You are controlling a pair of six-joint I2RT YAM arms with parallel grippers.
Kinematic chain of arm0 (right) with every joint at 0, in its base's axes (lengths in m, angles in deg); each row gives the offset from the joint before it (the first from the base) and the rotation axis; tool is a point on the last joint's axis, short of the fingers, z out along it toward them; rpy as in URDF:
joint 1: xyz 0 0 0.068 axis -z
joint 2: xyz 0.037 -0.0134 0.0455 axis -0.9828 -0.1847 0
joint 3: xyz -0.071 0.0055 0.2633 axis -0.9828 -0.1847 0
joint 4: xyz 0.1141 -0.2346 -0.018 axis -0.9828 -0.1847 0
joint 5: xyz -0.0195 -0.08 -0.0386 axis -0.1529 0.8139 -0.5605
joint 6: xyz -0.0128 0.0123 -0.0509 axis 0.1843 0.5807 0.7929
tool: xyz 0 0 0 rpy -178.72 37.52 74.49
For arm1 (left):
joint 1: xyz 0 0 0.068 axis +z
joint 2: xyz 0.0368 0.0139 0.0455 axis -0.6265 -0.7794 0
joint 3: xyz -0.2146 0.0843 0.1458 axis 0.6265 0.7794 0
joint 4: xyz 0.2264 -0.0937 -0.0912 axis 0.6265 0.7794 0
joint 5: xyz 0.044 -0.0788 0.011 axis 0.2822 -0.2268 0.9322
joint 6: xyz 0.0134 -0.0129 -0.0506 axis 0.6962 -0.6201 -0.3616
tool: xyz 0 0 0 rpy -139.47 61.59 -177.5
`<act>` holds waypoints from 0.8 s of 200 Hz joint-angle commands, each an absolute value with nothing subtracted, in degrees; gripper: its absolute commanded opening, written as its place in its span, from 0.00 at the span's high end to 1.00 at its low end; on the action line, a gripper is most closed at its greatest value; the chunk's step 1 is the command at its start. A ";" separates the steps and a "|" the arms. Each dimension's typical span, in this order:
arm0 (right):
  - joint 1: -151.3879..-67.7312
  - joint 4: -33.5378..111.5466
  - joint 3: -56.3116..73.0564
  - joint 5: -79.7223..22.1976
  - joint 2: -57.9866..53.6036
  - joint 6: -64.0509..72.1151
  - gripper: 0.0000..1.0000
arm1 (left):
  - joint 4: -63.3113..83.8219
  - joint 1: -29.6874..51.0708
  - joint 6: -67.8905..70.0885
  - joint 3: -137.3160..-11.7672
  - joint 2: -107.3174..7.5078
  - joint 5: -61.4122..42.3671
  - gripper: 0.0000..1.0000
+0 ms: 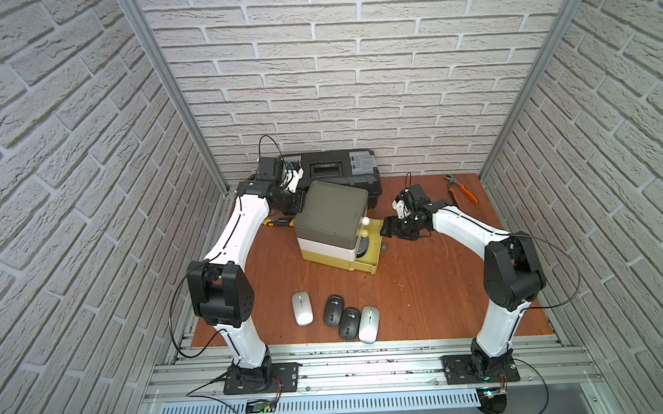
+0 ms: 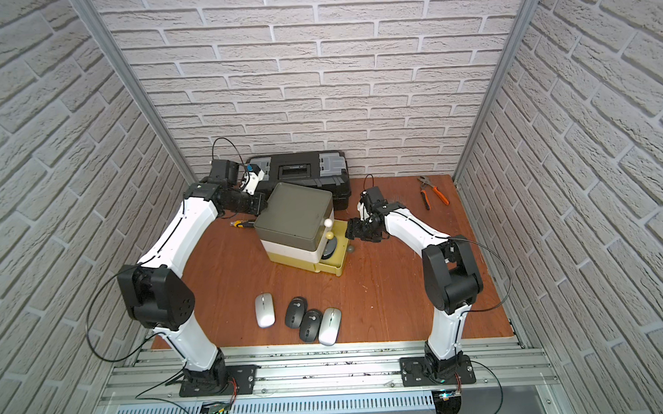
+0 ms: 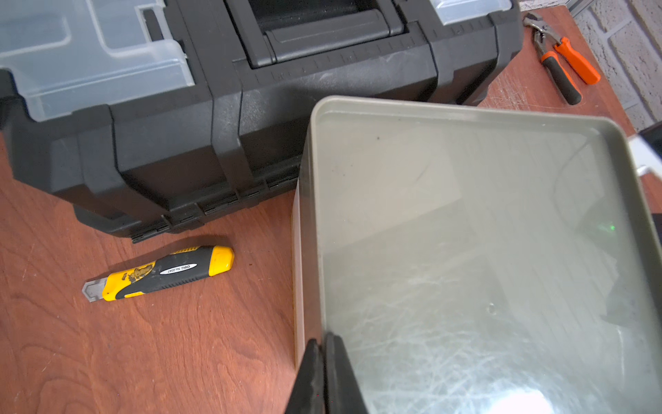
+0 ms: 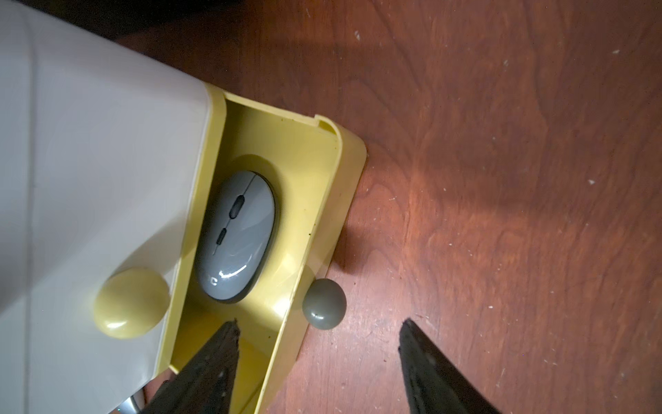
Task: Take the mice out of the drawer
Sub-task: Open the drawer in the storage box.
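1. Unit (image 1: 328,212) stands mid-tabletop (image 1: 424,288), toward the rear edge. Its yellow bottom drawer (image 4: 315,200) is pulled out toward the right edge.
2. Grey mouse (image 4: 236,233) lies flat inside the drawer, partly under the unit's white body. It also shows in a top view (image 1: 362,248).
3. Right gripper (image 4: 319,324) is spread wide and holds nothing. One finger is over the drawer's inside and the other is over bare tabletop. The drawer's grey knob (image 4: 324,304) sits between them; whether it is touched, cannot tell.
4. Left gripper (image 3: 322,344) is clenched on the rim of the unit's top on the left side.
5. Near the front edge, a silver mouse (image 1: 302,308) lies alone. Just beside it, a black mouse (image 1: 333,310), a second black mouse (image 1: 349,323) and a second silver mouse (image 1: 368,324) are packed side by side.
6. Knife (image 3: 161,272) lies left of the unit. Toolbox (image 3: 250,107) is at the rear edge, and pliers (image 1: 461,188) are in the rear right corner.
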State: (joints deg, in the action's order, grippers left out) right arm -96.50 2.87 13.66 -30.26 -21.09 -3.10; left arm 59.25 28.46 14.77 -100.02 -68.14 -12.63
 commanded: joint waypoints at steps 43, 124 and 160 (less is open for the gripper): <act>-100.10 -5.47 19.54 -25.11 -28.72 0.03 0.28 | 68.49 28.29 15.94 -95.96 -71.81 -9.45 1.00; -95.44 -9.34 12.63 -14.28 -24.40 4.25 0.26 | 71.08 28.20 17.15 -97.98 -73.89 -7.37 1.00; -91.58 -10.18 10.67 -11.95 -22.03 6.11 0.26 | 72.10 28.17 18.38 -98.28 -74.05 -6.30 1.00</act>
